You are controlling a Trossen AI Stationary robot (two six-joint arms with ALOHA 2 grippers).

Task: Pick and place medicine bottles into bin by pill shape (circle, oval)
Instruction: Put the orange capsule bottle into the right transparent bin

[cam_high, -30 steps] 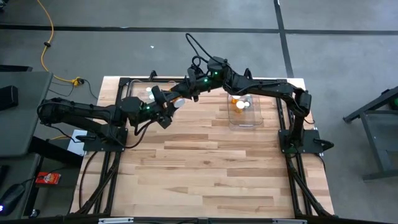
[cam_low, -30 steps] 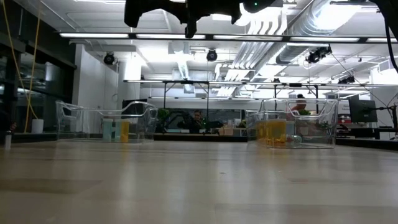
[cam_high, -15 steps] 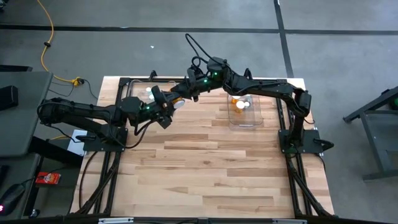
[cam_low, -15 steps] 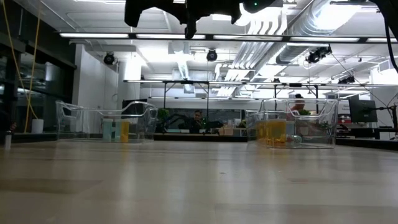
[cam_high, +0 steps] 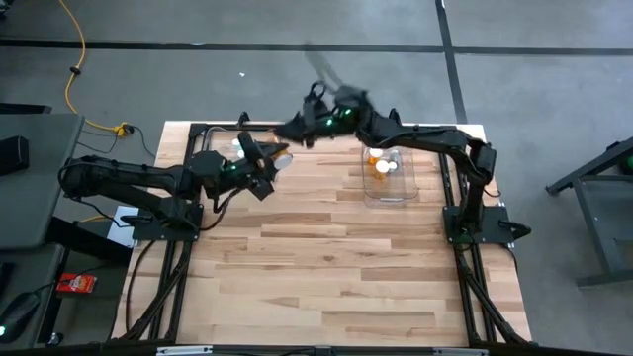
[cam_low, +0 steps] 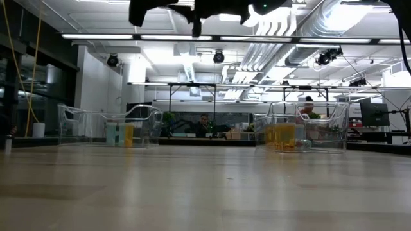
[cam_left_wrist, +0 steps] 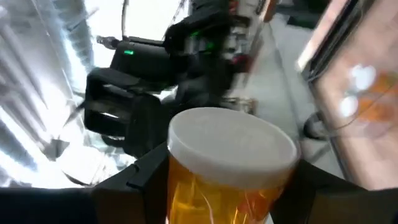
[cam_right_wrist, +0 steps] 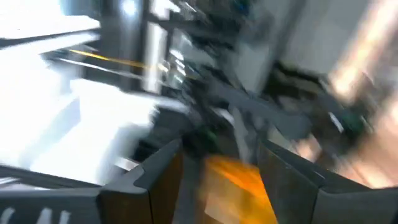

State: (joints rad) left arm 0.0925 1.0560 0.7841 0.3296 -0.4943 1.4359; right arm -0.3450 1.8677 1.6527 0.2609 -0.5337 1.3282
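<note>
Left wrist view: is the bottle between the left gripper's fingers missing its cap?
No. The orange bottle held in the left gripper carries a white round cap on top.

orange medicine bottle (cam_left_wrist: 227,180) with a white cap (cam_left_wrist: 231,147), flanked by black pincer fingers (cam_left_wrist: 134,180). light striped wood desk (cam_high: 326,267) on a grey floor (cam_high: 554,89). clear bin (cam_high: 391,176) holding orange, white-capped bottles (cam_high: 381,164).
</note>
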